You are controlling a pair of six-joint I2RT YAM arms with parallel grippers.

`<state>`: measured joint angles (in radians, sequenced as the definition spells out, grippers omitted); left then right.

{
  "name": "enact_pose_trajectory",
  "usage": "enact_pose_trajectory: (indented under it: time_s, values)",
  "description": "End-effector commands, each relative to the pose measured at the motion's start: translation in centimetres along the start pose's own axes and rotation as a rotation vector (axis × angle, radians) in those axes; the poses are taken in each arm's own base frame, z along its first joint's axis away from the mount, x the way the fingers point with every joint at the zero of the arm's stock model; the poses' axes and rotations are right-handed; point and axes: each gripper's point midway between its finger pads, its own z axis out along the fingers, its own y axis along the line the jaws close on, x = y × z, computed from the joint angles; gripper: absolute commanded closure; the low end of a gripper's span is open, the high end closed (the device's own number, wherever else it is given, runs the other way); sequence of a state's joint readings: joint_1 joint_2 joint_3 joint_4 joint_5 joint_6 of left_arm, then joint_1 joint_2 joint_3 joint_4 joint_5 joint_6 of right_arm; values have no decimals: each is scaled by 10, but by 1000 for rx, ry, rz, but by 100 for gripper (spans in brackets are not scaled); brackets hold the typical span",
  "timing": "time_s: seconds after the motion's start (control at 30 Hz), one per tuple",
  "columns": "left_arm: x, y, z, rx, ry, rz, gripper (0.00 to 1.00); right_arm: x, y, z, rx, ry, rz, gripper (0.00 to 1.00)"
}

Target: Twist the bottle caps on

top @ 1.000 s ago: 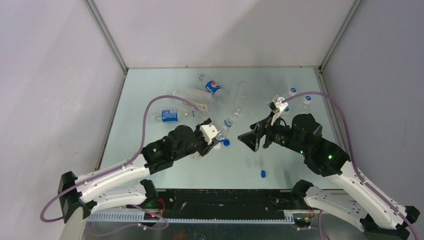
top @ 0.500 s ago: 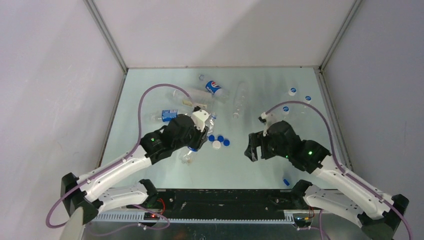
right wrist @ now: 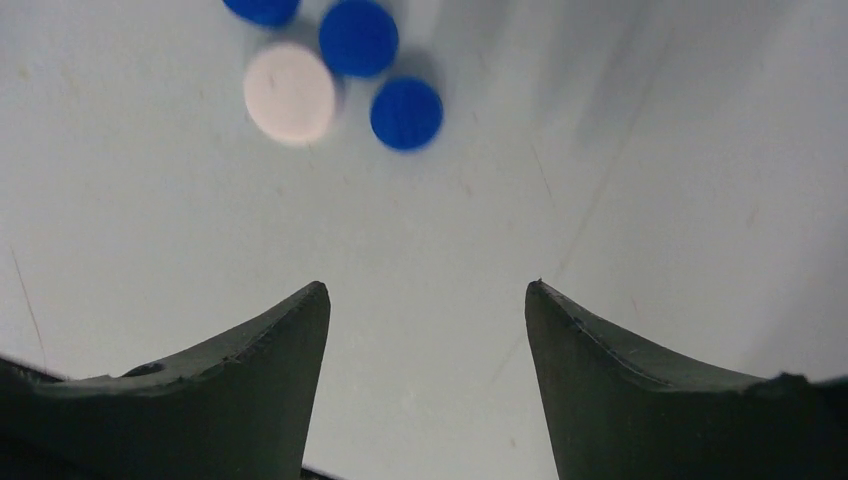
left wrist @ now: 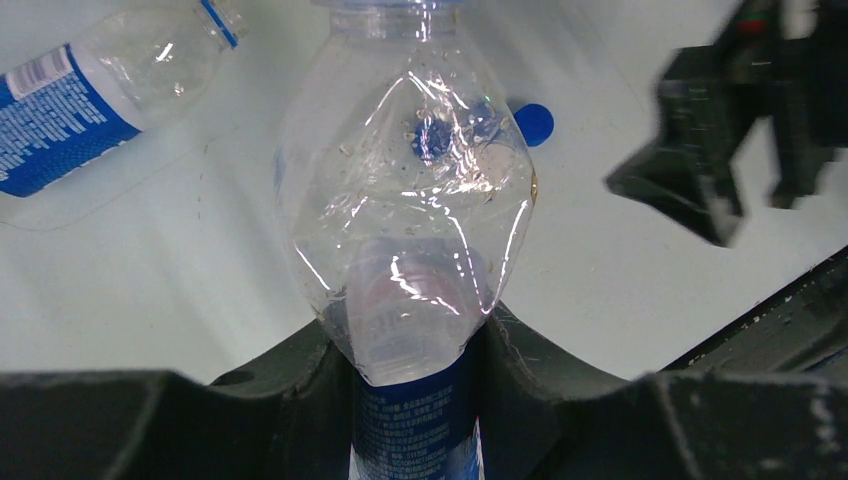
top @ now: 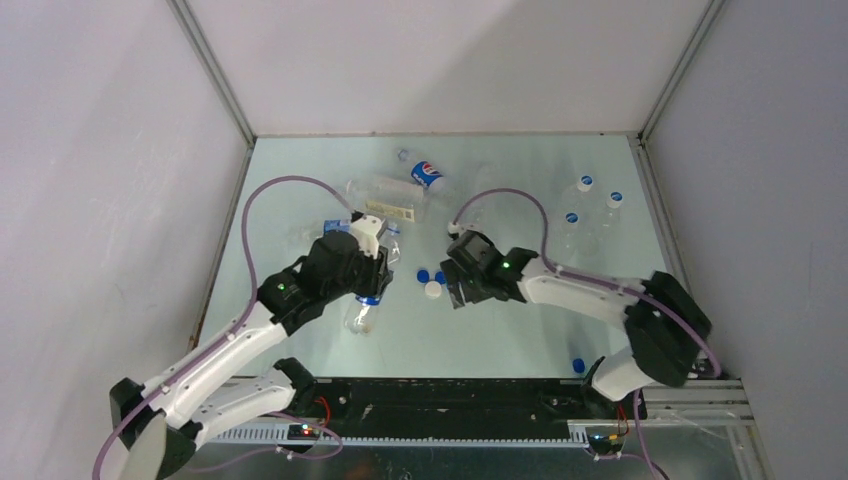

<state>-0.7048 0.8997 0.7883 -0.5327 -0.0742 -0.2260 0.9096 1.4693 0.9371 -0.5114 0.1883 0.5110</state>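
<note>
Far left we see a bottle (top: 337, 229) with a blue label lying on the table (top: 500, 340), partly hidden behind the left arm; the left wrist view shows it on its side (left wrist: 80, 90). Next, the left gripper (top: 368, 285) is clamped on a clear bottle (top: 361, 312). In its wrist view the fingers (left wrist: 290, 390) squeeze the blue-labelled part and the dented clear body (left wrist: 410, 200) juts out ahead of the left gripper (left wrist: 410, 350). Further back lie a plain bottle (top: 385, 190) and a logo bottle (top: 426, 174). At mid-table the loose bottle caps (top: 432, 281) sit close together, blue ones around a white cap (top: 433, 290). Just beside them is the right gripper (top: 456, 288). Its wrist view shows the fingers (right wrist: 260, 350) spread apart with bare table between them, and the right gripper (right wrist: 425, 290) is short of the white cap (right wrist: 290, 92) and the blue caps (right wrist: 406, 113). Far right, three capped bottles (top: 585, 190) stand upright. A lone blue cap (top: 578, 365) lies at the near edge.
</note>
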Motion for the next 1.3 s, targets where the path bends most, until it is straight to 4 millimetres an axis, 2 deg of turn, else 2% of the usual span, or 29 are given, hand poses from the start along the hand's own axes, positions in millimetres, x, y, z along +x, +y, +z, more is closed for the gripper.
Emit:
enact_pose_trajectory:
  time_s: [0.0, 0.1, 0.3, 0.5, 0.73, 0.97, 1.07, 1.17, 1.23, 1.27]
  values:
    - [-12, 5, -14, -17, -73, -30, 73, -44, 21, 17, 12, -88, -27, 28]
    - [-11, 9, -19, -34, -87, -27, 72, -40, 24, 36, 34, -45, -44, 30]
    - [-16, 15, -26, -62, -120, -15, 72, -39, 30, 60, 48, 5, -62, 36]
    - [-16, 19, -28, -76, -121, 5, 72, -40, 31, 76, 66, 30, -66, 44]
    - [-16, 20, -28, -78, -123, 14, 72, -38, 24, 86, 81, 54, -51, 47]
    - [-15, 18, -25, -69, -121, 16, 72, -37, 19, 93, 87, 63, -47, 55]
    - [-17, 16, -26, -59, -124, 21, 72, -31, 19, 89, 82, 90, -56, 60]
    - [-19, 15, -26, -52, -129, 33, 72, -16, 15, 75, 95, 147, -71, 66]
    - [-20, 14, -25, -48, -135, 43, 72, -1, 13, 65, 98, 187, -79, 67]
    - [-21, 13, -25, -44, -135, 48, 72, 12, 12, 62, 97, 217, -83, 67]
